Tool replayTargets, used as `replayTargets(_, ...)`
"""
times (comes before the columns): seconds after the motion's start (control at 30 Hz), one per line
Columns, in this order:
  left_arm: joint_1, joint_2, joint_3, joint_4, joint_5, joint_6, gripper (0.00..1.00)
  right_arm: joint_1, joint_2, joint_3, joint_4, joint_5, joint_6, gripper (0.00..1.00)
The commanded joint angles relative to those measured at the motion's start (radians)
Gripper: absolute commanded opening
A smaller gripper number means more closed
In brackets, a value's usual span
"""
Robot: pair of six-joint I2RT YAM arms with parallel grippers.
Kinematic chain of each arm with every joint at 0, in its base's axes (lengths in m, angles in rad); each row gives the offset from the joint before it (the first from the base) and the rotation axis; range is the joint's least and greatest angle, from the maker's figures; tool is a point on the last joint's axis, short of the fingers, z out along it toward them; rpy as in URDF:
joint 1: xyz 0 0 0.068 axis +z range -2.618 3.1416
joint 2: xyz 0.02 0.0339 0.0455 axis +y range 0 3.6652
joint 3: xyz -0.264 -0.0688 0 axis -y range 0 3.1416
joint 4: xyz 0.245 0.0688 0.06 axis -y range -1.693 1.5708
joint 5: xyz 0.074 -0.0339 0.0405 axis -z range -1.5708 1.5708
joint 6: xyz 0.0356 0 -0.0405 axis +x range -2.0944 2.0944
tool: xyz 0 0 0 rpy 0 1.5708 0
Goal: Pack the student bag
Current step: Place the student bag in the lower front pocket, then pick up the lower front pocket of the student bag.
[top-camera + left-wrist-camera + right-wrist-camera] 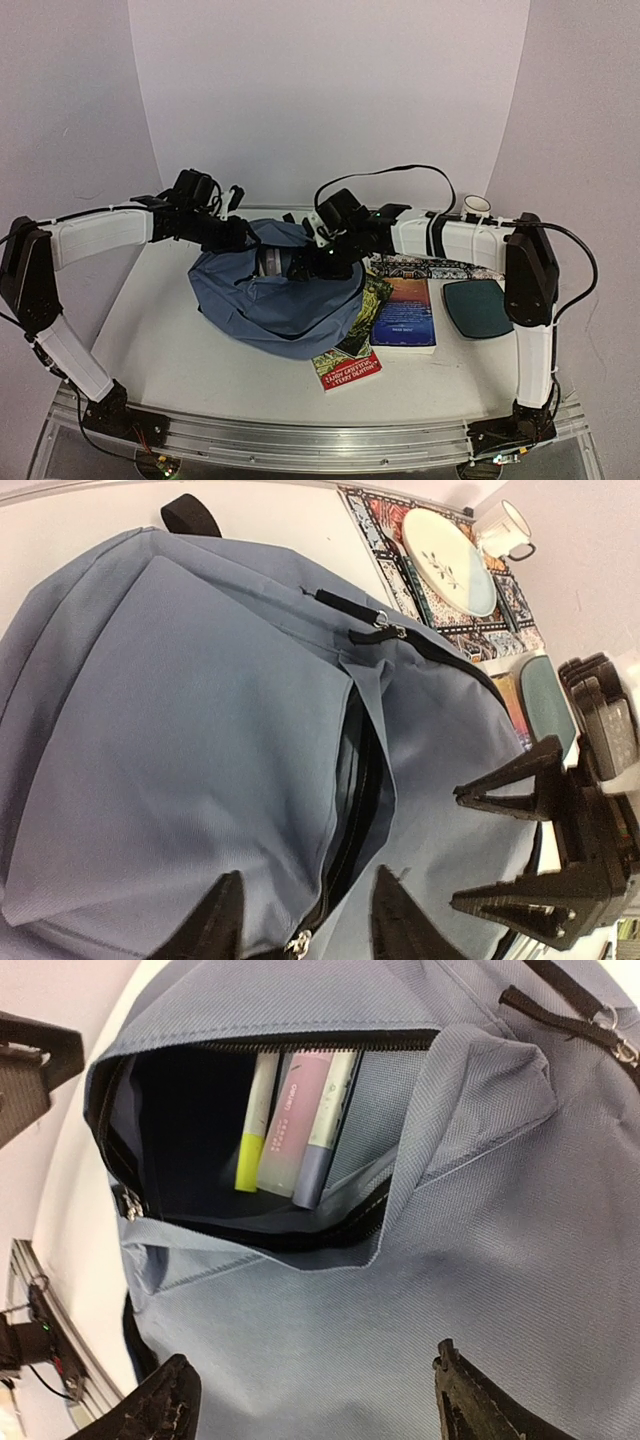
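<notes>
A plain, pale backdrop (330, 90) stood flat behind the work area and was flanked on both sides by flat wall panels of the same faintly lilac shade. The whole was lit softly and evenly from above. A white table (160, 300) was set in front of the backdrop, and its near edge was finished with a ribbed aluminium rail (320, 437).

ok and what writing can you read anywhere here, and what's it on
Nothing can be quoted with certainty.
Red-banded book: two lines of pale capitals, too blurred.
Sunset-cover book: lines of print, too small.
Pink pen in the student bag: lettering along its barrel, blurred.
</notes>
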Motion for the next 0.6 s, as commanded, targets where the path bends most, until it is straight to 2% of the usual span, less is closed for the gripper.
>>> replayTargets(0.0, 0.007, -0.118, -0.083, 0.01, -0.016, 0.008, 0.48, 0.024, -0.046, 0.037, -0.055, 0.026, -0.091, 0.82)
replayTargets(0.17, 0.008, -0.187, -0.167, -0.018, -0.034, -0.008, 0.59, 0.04, -0.023, 0.059, -0.061, 0.033, -0.143, 0.84)
replayTargets(0.3, 0.013, -0.245, -0.25, -0.046, -0.073, -0.089, 0.69, 0.05, -0.007, 0.081, -0.066, 0.053, -0.189, 0.86)
replayTargets(0.43, 0.013, -0.242, -0.306, -0.042, -0.026, -0.163, 0.72, 0.062, 0.015, 0.098, -0.066, 0.054, -0.237, 0.88)
replayTargets(0.57, 0.014, -0.243, -0.347, -0.043, -0.039, -0.249, 0.73, 0.084, 0.051, 0.144, -0.066, 0.056, -0.315, 0.9)
